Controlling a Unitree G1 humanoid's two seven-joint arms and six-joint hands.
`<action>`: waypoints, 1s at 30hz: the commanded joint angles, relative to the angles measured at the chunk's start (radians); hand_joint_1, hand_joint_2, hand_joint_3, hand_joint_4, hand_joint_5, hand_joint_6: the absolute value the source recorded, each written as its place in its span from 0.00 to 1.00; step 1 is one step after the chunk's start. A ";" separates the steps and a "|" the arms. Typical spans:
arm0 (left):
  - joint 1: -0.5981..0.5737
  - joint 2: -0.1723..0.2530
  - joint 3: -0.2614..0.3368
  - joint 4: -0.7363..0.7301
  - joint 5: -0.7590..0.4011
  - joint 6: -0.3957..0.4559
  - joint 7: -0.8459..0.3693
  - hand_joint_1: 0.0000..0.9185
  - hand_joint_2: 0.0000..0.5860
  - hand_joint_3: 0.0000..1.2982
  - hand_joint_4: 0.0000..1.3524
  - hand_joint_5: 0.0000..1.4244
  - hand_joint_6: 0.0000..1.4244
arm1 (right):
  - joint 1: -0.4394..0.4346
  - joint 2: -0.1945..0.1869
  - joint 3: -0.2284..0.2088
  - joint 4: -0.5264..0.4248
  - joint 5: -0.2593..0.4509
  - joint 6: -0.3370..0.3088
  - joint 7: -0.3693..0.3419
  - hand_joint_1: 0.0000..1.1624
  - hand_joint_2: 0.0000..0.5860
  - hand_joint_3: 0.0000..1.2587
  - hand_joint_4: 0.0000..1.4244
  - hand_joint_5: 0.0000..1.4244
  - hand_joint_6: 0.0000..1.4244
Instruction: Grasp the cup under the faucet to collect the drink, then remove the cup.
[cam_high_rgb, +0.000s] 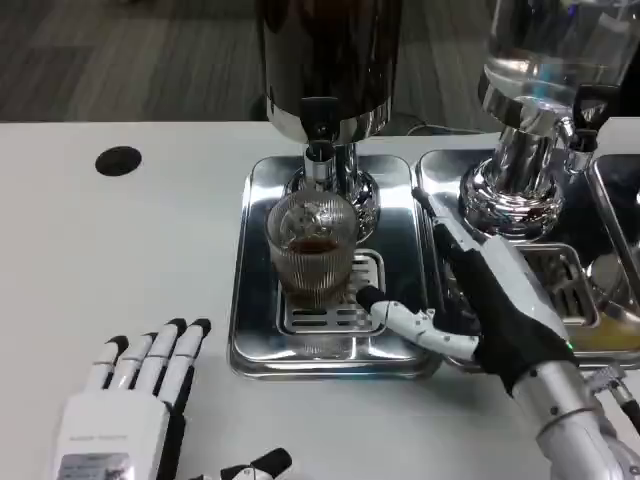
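the spread fingers of your right hand (500, 320) are open beside the cup (313, 250), which stands upright; left hand (135, 400) rests released.

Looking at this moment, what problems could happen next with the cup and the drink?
1. The cup already holds some dark drink; the right robot hand lies beside its base with a finger near it, so a nudge could tip it.
2. The cup stands on the slotted grate of the metal tray; dragging it might catch and spill.
3. The faucet is directly above the cup; lifting straight up may hit it.
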 joint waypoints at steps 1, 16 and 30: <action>0.011 0.016 0.013 -0.011 -0.010 0.003 0.018 0.00 0.15 0.15 0.00 0.13 0.10 | -0.063 0.002 0.001 0.036 0.006 0.013 0.020 0.49 0.26 0.00 0.00 0.00 0.00; 0.054 0.024 0.047 -0.031 -0.050 -0.002 0.032 0.00 0.21 0.23 0.00 0.14 0.10 | -0.246 0.011 0.062 0.226 0.018 0.017 0.106 0.49 0.27 0.00 0.00 0.00 0.00; 0.084 0.032 0.073 -0.019 -0.075 -0.011 0.059 0.00 0.24 0.31 0.00 0.14 0.10 | -0.305 0.054 0.054 0.317 0.036 -0.006 0.073 0.50 0.26 0.00 0.00 0.00 0.00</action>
